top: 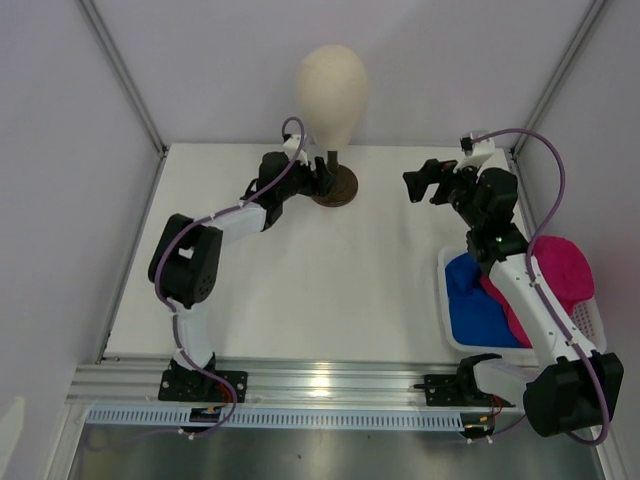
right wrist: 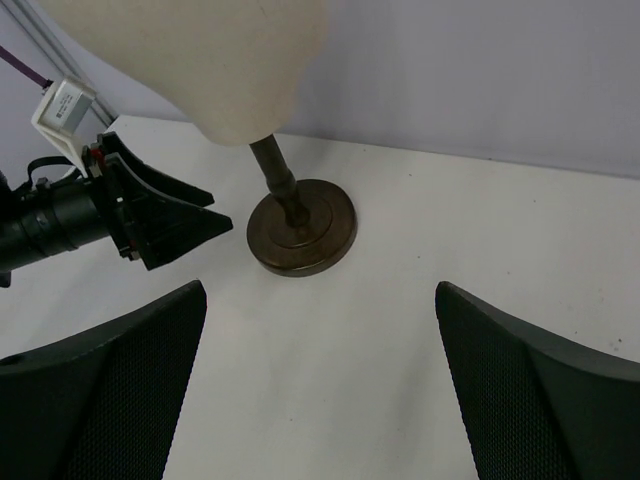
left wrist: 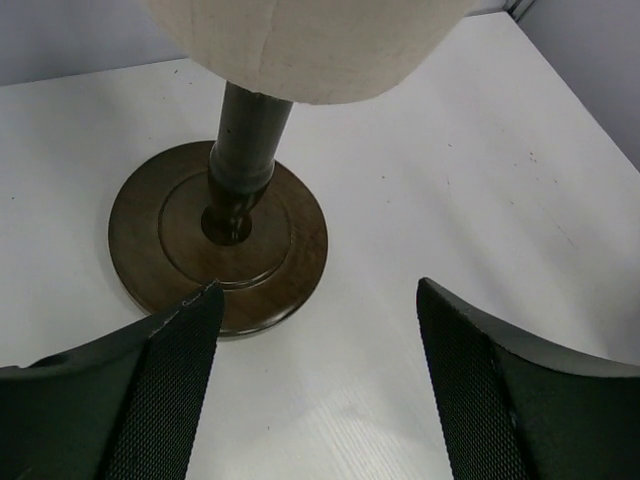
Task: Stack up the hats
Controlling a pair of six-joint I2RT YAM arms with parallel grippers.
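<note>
So, left gripper [top: 318, 178] [left wrist: 315, 300] is sitting low by the stand [top: 335, 187] [left wrist: 220, 235] under the head [top: 332, 80], jaws standing apart with nothing between them; in its wrist view one fingertip [left wrist: 195, 320] is overlapping the stand's rim, can't tell if it's touching; right gripper [top: 425, 182] [right wrist: 320, 300] is hanging over the table [top: 330, 280], right of the stand and apart from it, jaws spread wide, gripping nothing; the hats are lying in the basket [top: 442, 290] at the table's right edge, blue hat [top: 475, 300] toward the centre, pink hat [top: 560, 270] on the outer side touching it, right arm hiding part of both
</note>
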